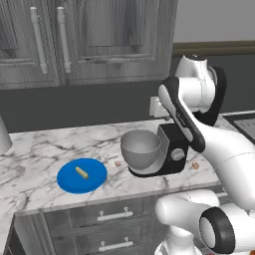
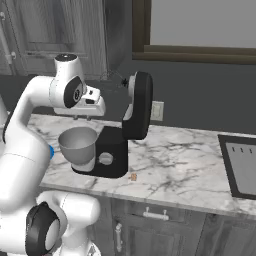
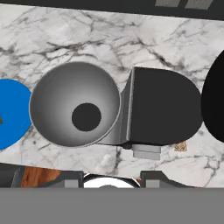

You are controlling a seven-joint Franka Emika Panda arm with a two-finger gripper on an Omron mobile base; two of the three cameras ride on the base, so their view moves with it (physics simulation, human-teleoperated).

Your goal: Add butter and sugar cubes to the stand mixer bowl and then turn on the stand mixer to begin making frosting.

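Observation:
The black stand mixer (image 1: 172,149) stands mid-counter with its head (image 2: 137,105) tilted up and its grey knob (image 2: 105,159) facing front. The grey metal bowl (image 3: 76,105) sits on its base, nothing visible inside. My gripper (image 2: 84,118) hovers just above the bowl (image 2: 77,142), open and holding nothing; in the hand view its fingertips (image 3: 65,180) stand wide apart. The pale-yellow butter (image 1: 81,173) lies on a blue plate (image 1: 69,182) left of the bowl (image 1: 141,149). One sugar cube (image 1: 117,163) lies between plate and bowl. The other (image 1: 195,165) lies right of the mixer (image 3: 180,146).
A dark-rimmed sink (image 2: 242,165) is set into the marble counter (image 2: 185,155) at the far right. A wall outlet (image 2: 157,110) sits behind the mixer. Grey cabinets (image 1: 84,40) hang above, and drawers (image 1: 114,216) run below the front edge.

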